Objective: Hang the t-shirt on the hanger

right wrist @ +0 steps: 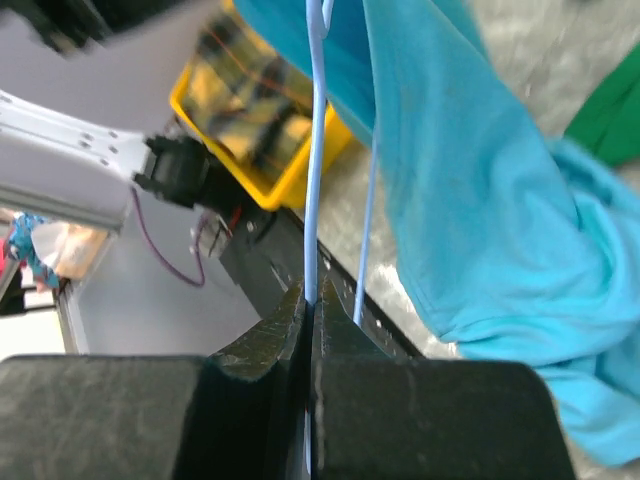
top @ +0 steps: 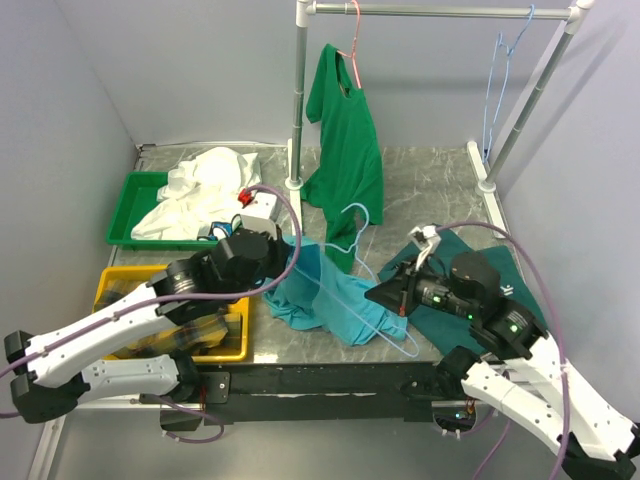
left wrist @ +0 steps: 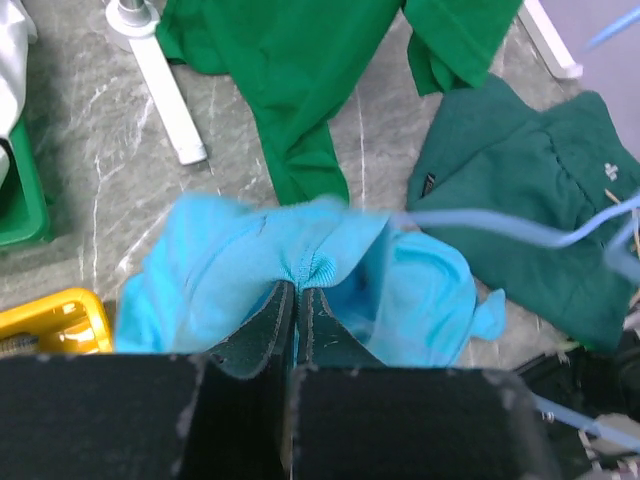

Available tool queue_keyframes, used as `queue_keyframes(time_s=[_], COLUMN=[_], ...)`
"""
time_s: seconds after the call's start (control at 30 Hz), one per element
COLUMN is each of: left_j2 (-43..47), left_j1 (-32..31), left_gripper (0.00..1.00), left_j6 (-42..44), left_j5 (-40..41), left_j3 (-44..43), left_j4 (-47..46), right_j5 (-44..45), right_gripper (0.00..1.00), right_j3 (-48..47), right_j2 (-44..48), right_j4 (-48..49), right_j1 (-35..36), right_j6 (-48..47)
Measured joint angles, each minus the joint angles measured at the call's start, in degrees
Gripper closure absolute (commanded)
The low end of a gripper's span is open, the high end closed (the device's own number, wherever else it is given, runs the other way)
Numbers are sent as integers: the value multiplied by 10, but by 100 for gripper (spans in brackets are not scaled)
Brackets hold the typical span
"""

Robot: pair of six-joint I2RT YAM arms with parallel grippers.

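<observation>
The light turquoise t-shirt [top: 335,300] lies bunched on the table's front middle. My left gripper [top: 291,266] is shut on its ribbed collar, seen close in the left wrist view [left wrist: 297,290] with the t-shirt [left wrist: 215,270] spread beyond the fingers. The light-blue wire hanger [top: 410,347] stands tilted across the t-shirt, hook up. My right gripper [top: 386,296] is shut on the hanger's wire; in the right wrist view the wire [right wrist: 316,150] runs out from between the closed fingers [right wrist: 312,298], and the t-shirt [right wrist: 470,200] hangs right beside it. The hanger wire also crosses the left wrist view [left wrist: 480,225].
A bright green shirt [top: 345,150] hangs from a pink hanger [top: 353,50] on the rack [top: 299,100]; a second blue hanger [top: 497,80] hangs at the right. A dark teal garment [top: 432,318] lies under my right arm. A green tray [top: 125,215] with white cloth [top: 205,190] and a yellow bin [top: 115,280] stand on the left.
</observation>
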State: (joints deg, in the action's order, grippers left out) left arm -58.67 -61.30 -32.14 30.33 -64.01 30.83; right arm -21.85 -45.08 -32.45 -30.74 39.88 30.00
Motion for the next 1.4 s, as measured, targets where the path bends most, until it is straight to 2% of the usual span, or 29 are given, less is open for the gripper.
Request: queue_keyframes(time_s=[0.2,0.37,0.47,0.67,0.77,0.8,0.97,1.07,1.1,1.2,1.4], left_j2=[30,10,2,20,28,30,26,30,37,73,118], left_j1=[-18,-27,-30,-86,-119,-123,-124,-124,-124,-125,-125], left_gripper=[99,99,99,99,97,90,80,66,58,51,48], left_j6=[0,0,1,0,0,-1,-21,-37,-40,-31,3], left_j5=[-16,10,14,15,32,40,104,138,147,156,152], left_j3=[1,-6,-6,28,62,72,115,125,129,145,153], left_j4=[23,50,55,-5,-35,-42,-48,-49,-53,-75,-135], right_j5=[-9,23,51,106,106,104,104,102,102,102,105], right_gripper=[100,100,100,100,100,100,100,100,100,100,100], right_j3=[-13,10,13,24,44,55,119,175,194,231,237], right_j2=[21,-23,-52,-86,-111,-118,-133,-130,-130,-136,-171], right_j4=[25,66,77,122,183,201,290,372,396,453,515], right_j1=[12,127,166,169,169,169,170,175,177,184,197], right_j6=[5,13,12,8,5,5,6,7,7,9,8])
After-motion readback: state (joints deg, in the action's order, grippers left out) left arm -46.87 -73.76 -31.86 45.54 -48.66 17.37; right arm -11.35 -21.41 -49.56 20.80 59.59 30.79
